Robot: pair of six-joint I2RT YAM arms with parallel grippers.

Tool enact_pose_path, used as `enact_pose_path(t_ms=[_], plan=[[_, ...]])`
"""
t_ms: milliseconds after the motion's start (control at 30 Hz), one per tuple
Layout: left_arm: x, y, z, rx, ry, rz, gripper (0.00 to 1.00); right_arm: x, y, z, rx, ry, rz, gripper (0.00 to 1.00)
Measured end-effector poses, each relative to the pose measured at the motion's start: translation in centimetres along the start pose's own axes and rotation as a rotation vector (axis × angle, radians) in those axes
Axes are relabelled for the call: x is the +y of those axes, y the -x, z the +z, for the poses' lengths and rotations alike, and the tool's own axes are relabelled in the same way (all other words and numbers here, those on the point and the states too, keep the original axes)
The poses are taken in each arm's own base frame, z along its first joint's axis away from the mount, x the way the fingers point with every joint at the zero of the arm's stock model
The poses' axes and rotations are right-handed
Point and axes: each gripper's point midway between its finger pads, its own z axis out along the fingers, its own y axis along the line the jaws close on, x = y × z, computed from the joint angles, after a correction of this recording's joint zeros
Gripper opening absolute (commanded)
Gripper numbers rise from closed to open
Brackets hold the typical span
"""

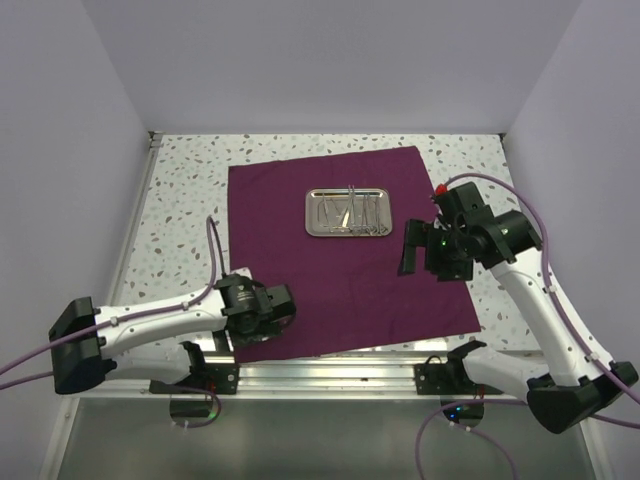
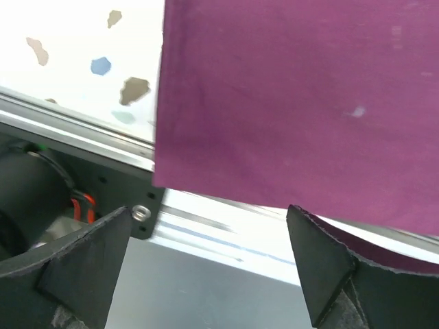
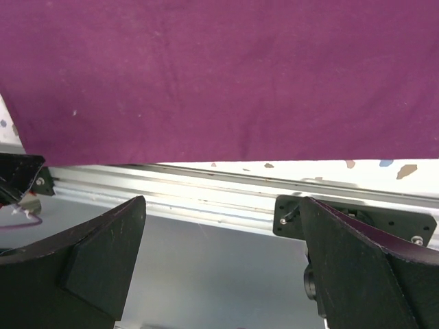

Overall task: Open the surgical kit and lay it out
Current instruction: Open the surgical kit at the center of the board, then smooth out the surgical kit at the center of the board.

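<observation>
The dark purple cloth wrap [image 1: 290, 200] lies spread flat on the speckled table. On its far middle stands the small steel tray [image 1: 312, 212] with thin silver instruments [image 1: 356, 216] heaped inside it. My left gripper [image 1: 275, 305] hovers at the cloth's near-left corner, open. In the left wrist view the left gripper [image 2: 209, 212] holds nothing, and the cloth [image 2: 288, 103] edge hangs over the rail. My right gripper [image 1: 425, 258] is above the cloth's right side, open. In the right wrist view the right gripper [image 3: 221, 200] is empty too, with the cloth [image 3: 219, 75] beyond it.
An aluminium rail [image 1: 330, 375] runs along the table's near edge, carrying both arm bases. White walls close the left, right and far sides. Bare speckled tabletop [image 1: 180, 210] shows left of the cloth and a narrower strip [image 1: 470, 170] to its right.
</observation>
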Motion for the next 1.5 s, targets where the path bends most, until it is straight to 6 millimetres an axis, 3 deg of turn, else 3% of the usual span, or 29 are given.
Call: enact_pose_path(t_ms=[133, 300, 400, 467, 533, 600, 767, 900, 1000, 1100, 1200, 1267, 1500], plan=[[-0.6, 0.5, -1.7, -0.011, -0.071, -0.061, 1.00, 0.9, -0.2, -0.2, 0.000, 0.029, -0.032, 0.98], [-4.2, 4.1, -6.7, -0.116, -0.247, -0.146, 1.00, 1.5, 0.4, -1.0, -0.037, 0.041, -0.071, 0.99], [-5.8, 7.1, -9.4, -0.217, -0.341, -0.208, 1.00, 1.8, 1.0, -1.6, -0.064, 0.053, -0.088, 0.99], [-6.3, 9.1, -9.7, -0.280, -0.375, -0.217, 1.00, 2.0, 1.2, -1.7, -0.056, 0.055, -0.099, 0.98], [-6.9, 12.2, -9.6, -0.333, -0.422, -0.236, 1.00, 2.3, 1.6, -1.6, -0.039, 0.051, -0.106, 0.99], [-6.7, 16.9, -9.2, -0.395, -0.443, -0.281, 1.00, 2.8, 2.6, -1.1, -0.021, 0.042, -0.105, 0.99], [-5.2, 28.9, -5.1, -0.426, -0.329, -0.303, 0.94, 1.9, 6.8, 0.8, -0.014, 0.006, 0.002, 0.98], [-6.8, 36.4, 1.3, -0.377, -0.253, -0.232, 0.93, -0.2, 11.3, 2.5, -0.041, -0.033, 0.115, 0.98], [-7.0, 37.9, 6.5, -0.311, -0.210, -0.184, 0.92, -1.5, 15.1, 4.4, -0.088, -0.040, 0.180, 0.98], [-6.2, 38.2, 9.6, -0.262, -0.176, -0.169, 0.90, -3.2, 18.4, 6.9, -0.113, -0.056, 0.243, 0.98], [-4.9, 39.3, 11.0, -0.268, -0.162, -0.183, 0.88, -4.2, 21.4, 9.9, -0.142, -0.058, 0.273, 0.98], [-4.5, 40.2, 11.3, -0.288, -0.168, -0.192, 0.87, -4.4, 22.1, 11.2, -0.145, -0.058, 0.271, 0.99], [-5.5, 42.3, 14.3, -0.338, -0.196, -0.178, 0.76, -4.7, 27.0, 15.9, -0.219, -0.059, 0.257, 0.98]])
